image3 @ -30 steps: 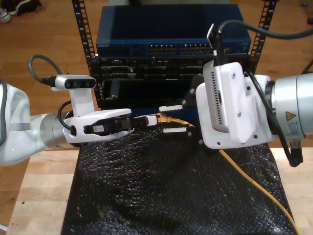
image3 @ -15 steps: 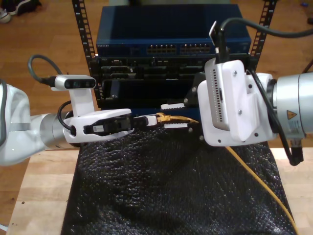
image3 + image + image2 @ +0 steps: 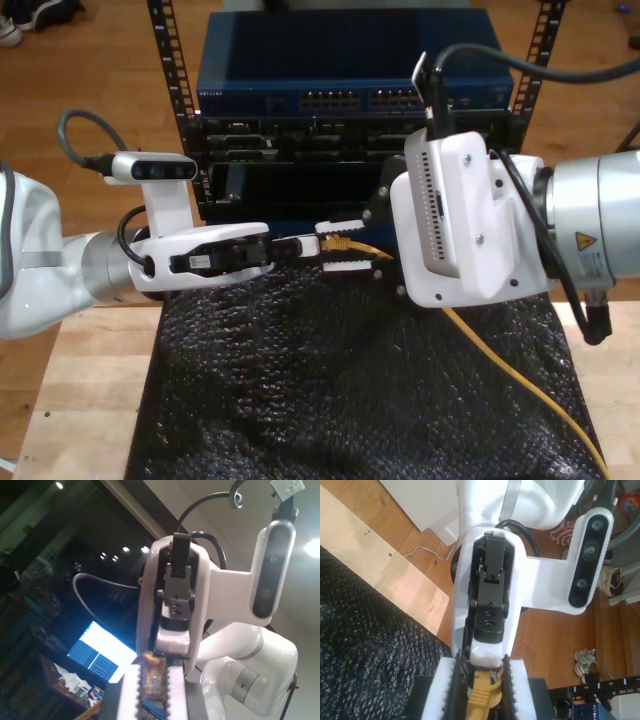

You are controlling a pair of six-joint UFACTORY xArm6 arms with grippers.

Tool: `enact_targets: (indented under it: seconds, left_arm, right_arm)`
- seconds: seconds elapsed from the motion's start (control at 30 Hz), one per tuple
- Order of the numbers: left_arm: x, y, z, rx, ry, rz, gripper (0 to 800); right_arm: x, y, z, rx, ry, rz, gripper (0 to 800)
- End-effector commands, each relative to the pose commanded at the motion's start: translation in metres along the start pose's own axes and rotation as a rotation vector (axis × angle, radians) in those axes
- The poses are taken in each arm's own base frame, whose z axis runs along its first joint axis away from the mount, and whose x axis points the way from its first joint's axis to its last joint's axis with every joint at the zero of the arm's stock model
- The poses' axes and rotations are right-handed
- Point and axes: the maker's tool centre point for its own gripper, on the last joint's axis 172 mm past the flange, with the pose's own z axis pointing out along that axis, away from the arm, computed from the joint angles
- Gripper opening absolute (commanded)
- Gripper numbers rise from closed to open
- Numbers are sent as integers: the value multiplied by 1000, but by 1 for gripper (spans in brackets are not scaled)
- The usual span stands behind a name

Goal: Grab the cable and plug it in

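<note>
My first gripper [image 3: 152,690] was clamped on the plug end of the cable [image 3: 151,667]. My second gripper [image 3: 480,685] straddled the cable just behind that; gripping or slack, couldn't tell. The plug sat mid-air between the arms, in front of the rack [image 3: 350,100]. Likely a light, floppy cord with a brittle clip, so best held at the stiff end.

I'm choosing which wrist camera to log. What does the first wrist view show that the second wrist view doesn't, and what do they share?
First wrist view: a lit laptop screen and ceiling lights behind the other arm. Second wrist view: the black mat, wooden floor and shoes. Shared: the cable end between toothed fingers, in my first claw and my second claw, facing the opposite arm.
</note>
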Motion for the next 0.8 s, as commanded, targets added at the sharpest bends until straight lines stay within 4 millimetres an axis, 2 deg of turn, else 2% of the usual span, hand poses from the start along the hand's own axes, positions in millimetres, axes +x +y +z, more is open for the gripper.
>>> enact_targets:
  seconds: [0.8]
  left_arm:
    - [0,5,1,-17,-1,0,31]
  right_arm:
    - [-2,2,-1,-4,-4,14,219]
